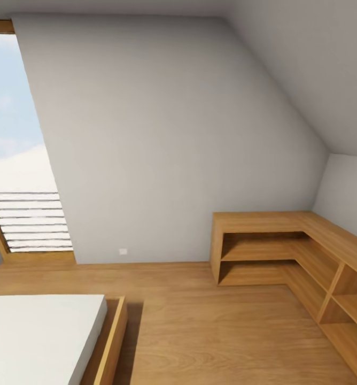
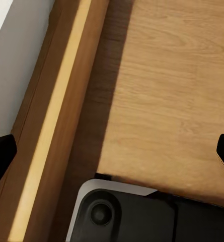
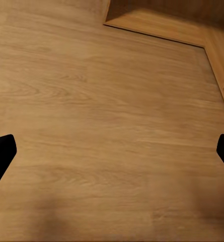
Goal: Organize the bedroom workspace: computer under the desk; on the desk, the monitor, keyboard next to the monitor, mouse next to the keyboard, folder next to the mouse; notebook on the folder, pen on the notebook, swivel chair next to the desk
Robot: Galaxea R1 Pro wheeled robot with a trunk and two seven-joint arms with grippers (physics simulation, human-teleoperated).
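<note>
**In transit – no task items sighted**

Progress can't be judged: no bench, chair or desk items are seen, so all steps are assumed outstanding. Head view, large to small: sloped white wall point(image 1: 162, 133), wood floor point(image 1: 200, 326), L-shaped open shelf unit point(image 1: 307, 256), bed point(image 1: 39, 331), window point(image 1: 18, 160). Left hand point(image 2: 112, 151) and right hand point(image 3: 112, 151): fingers spread wide, nothing held, both over floor.

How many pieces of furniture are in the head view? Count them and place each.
2. A white-topped bed at the lower left, and a wooden L-shaped shelf unit in the right corner. Others may stand out of frame.
</note>
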